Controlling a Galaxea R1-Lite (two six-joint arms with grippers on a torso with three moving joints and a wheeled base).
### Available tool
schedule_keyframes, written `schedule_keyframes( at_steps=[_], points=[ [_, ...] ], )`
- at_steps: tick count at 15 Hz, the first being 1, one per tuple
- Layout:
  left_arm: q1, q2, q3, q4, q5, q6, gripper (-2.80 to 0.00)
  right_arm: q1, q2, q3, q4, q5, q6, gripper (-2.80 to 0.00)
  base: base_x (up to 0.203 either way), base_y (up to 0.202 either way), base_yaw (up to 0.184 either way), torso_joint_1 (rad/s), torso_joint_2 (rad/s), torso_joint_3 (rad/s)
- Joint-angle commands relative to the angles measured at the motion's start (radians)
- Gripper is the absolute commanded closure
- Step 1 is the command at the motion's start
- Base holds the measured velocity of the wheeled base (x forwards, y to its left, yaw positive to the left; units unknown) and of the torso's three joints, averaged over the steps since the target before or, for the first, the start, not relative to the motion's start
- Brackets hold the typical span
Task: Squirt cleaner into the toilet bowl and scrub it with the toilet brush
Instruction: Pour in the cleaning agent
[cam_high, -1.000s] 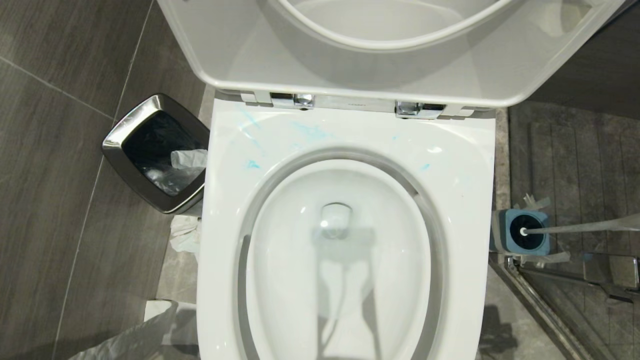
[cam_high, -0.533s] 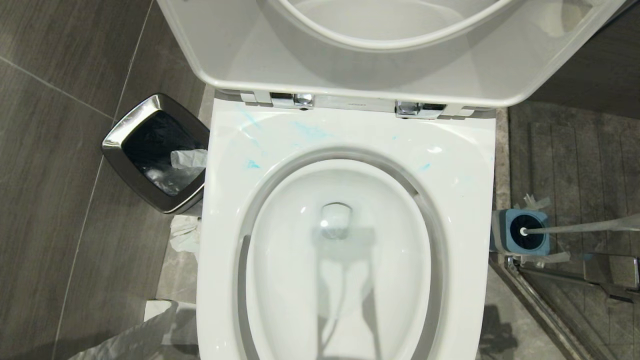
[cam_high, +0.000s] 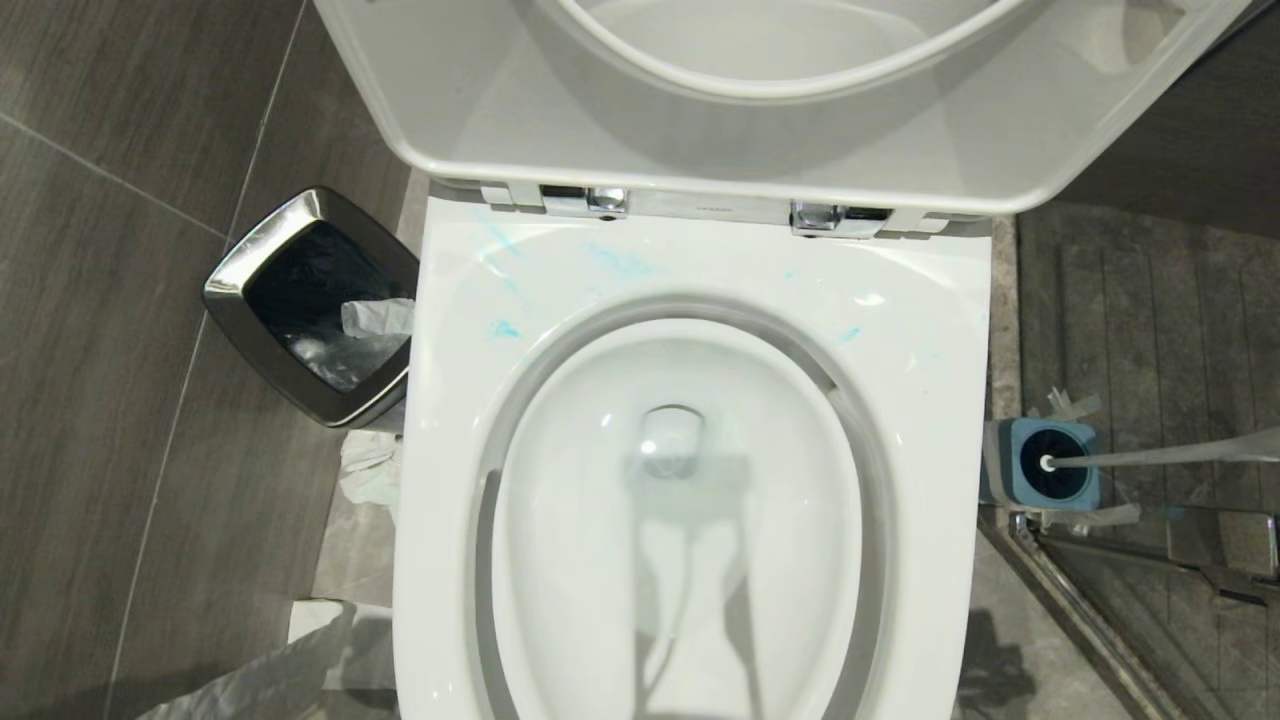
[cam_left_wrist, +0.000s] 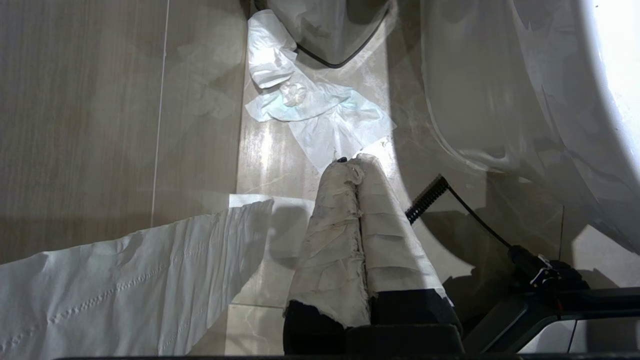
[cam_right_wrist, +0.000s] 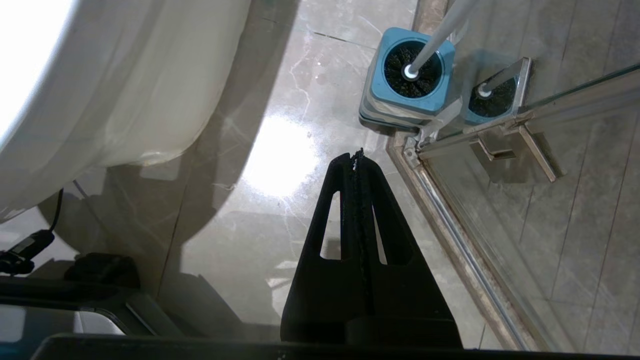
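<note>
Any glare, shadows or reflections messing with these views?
Head view: a dark shadow falls down the toilet bowl basin. Left wrist view: the bowl's rim blows out white at the frame edge; shut left claw casts a shadow on the floor. Right wrist view: bright glare patch on the glossy floor; the glass panel mirrors the toilet brush.

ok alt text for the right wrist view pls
The right tool, shut and empty, hangs over a glossy floor, pointing toward the toilet brush standing in its blue holder. The toilet bowl curves alongside.
</note>
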Motion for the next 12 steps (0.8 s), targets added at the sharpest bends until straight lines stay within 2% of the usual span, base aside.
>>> schedule_keyframes(
  at_steps=[1, 4, 7, 10, 12],
  points=[
    [0.0, 0.001, 0.008, 0.0, 0.0, 0.0, 0.0, 0.0, -0.001, 0.013, 0.001, -0.007, 0.003, 0.0, 0.0, 0.0, 0.0, 0.0, 0.0, 0.0],
    [0.0, 0.001, 0.008, 0.0, 0.0, 0.0, 0.0, 0.0, 0.006, -0.003, 0.022, -0.008, 0.033, 0.0, 0.0, 0.0, 0.0, 0.0, 0.0, 0.0],
    [0.0, 0.001, 0.008, 0.0, 0.001, 0.0, 0.0, 0.0, 0.064, -0.113, 0.242, -0.008, 0.033, 0.0, 0.0, 0.0, 0.0, 0.0, 0.0, 0.0],
    [0.0, 0.001, 0.008, 0.0, 0.0, 0.0, 0.0, 0.0, 0.289, -0.242, 0.328, 0.002, 0.046, 0.0, 0.0, 0.0, 0.0, 0.0, 0.0, 0.0],
    [0.0, 0.001, 0.008, 0.0, 0.0, 0.0, 0.0, 0.002, 0.444, -0.286, 0.28, 0.024, 0.054, 0.0, 0.0, 0.0, 0.0, 0.0, 0.0, 0.0]
  ],
)
